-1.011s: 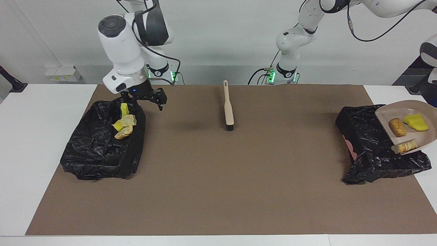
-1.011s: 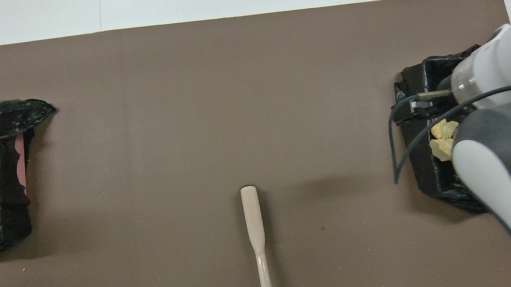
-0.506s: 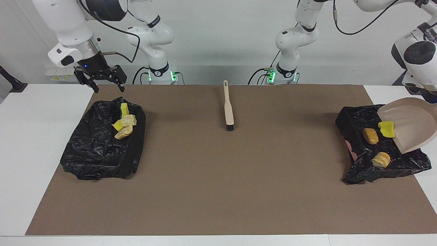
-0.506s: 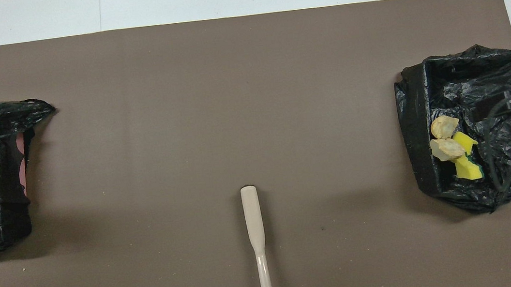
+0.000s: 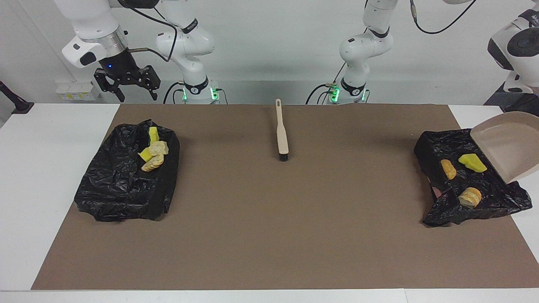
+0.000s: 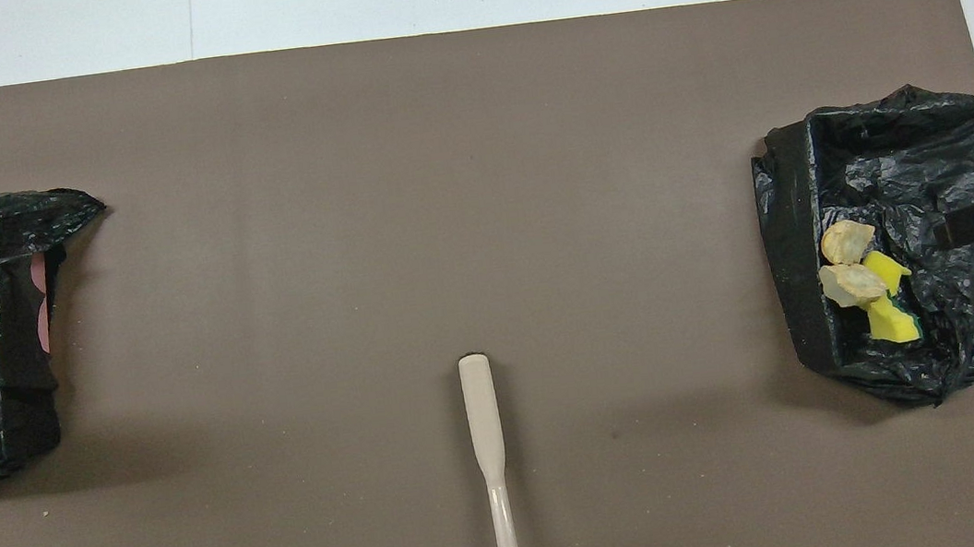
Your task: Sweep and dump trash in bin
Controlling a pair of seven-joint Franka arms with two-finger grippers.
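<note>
You have open brown mat (image 5: 269, 219) across the table's middle, broken only by the brush (image 5: 281, 130) lying near the robots; a black-lined bin (image 5: 126, 176) blocks each end, the dustpan (image 5: 507, 143) tilted over one (image 5: 467, 176).

Two high cameras on my table
One faces me; one looks steeply down from my end. Both share the brown mat (image 5: 269, 235) and brush (image 6: 484, 422).
</note>
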